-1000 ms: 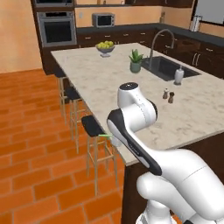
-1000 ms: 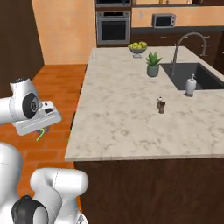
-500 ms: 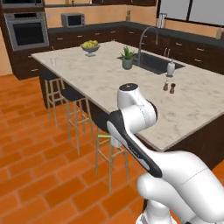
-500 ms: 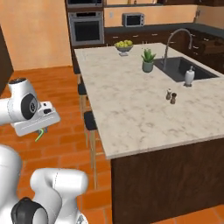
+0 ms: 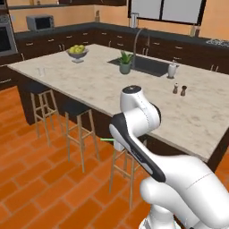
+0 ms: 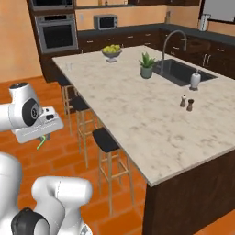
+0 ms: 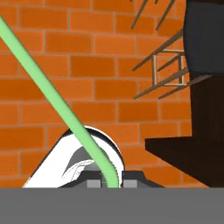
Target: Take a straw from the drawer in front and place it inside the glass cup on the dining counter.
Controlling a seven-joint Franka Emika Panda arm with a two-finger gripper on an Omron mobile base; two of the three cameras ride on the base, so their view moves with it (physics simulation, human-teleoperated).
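Thin green straw (image 7: 65,111) pinched between fingers (image 7: 92,184), over orange brick floor (image 7: 109,92)

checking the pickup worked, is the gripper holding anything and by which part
Yes: the gripper is shut on the straw, pinching it at one end, with the rest of its length sticking out past the fingertips.

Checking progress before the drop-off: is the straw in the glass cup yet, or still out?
Out. The straw runs up from the shut gripper over brick floor; the glass cup stands on the dining counter.
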